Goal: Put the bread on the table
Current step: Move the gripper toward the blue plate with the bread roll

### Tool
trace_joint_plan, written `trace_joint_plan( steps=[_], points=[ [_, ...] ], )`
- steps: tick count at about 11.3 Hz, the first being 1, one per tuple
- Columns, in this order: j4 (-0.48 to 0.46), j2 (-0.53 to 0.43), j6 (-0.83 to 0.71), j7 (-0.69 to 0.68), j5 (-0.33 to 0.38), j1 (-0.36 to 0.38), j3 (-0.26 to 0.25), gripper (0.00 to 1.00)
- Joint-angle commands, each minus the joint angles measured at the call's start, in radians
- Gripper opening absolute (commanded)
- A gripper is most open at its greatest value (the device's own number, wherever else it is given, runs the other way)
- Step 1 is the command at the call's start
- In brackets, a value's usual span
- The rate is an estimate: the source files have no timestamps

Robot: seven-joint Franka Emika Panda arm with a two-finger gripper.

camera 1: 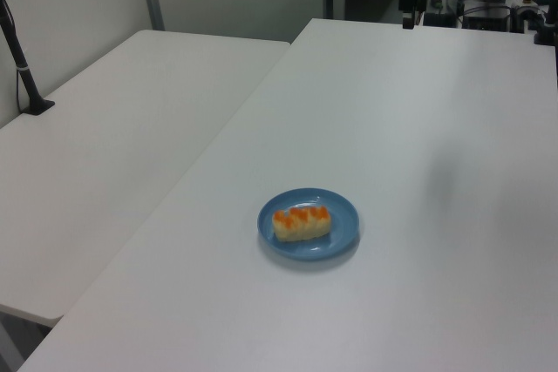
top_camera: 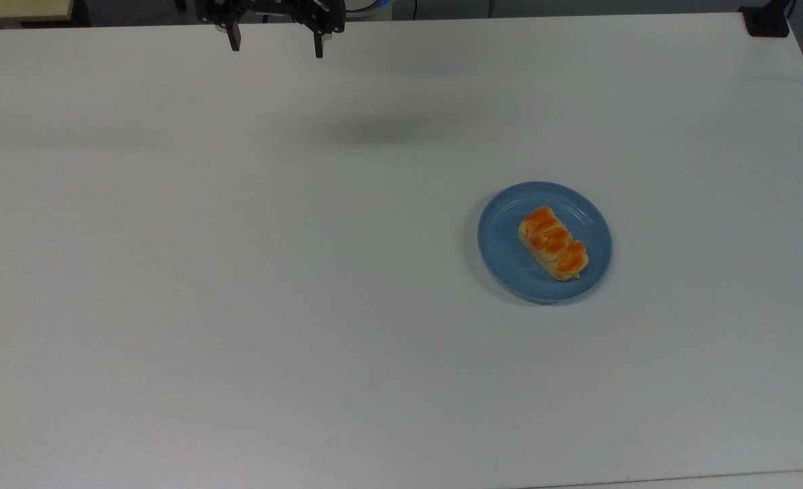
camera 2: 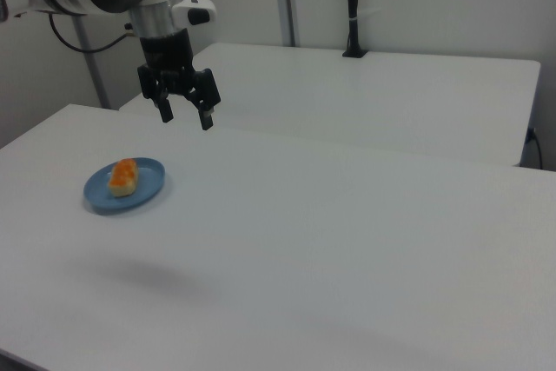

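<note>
Black pincer (camera 2: 184, 115) hangs released and empty, high above the white bench (top_camera: 238, 305), well apart from the bread (top_camera: 554, 243). Bread lies on the blue plate (top_camera: 503, 255). Likely light, soft, crushable: grip gently across its short sides, mid-length.

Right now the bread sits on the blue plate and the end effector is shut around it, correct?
Not quite. The bread does sit on the blue plate, but the end effector hangs open and empty above the table, well away from the bread, as the right view shows.
</note>
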Motion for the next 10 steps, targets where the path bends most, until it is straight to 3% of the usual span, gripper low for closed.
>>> trace_joint_plan(
  steps=[1, 10],
  points=[
    [-0.023, -0.023, -0.011, -0.009, 0.005, 0.003, -0.002, 1.00],
    [-0.023, 0.005, 0.006, -0.006, 0.007, 0.015, 0.007, 1.00]
  ],
)
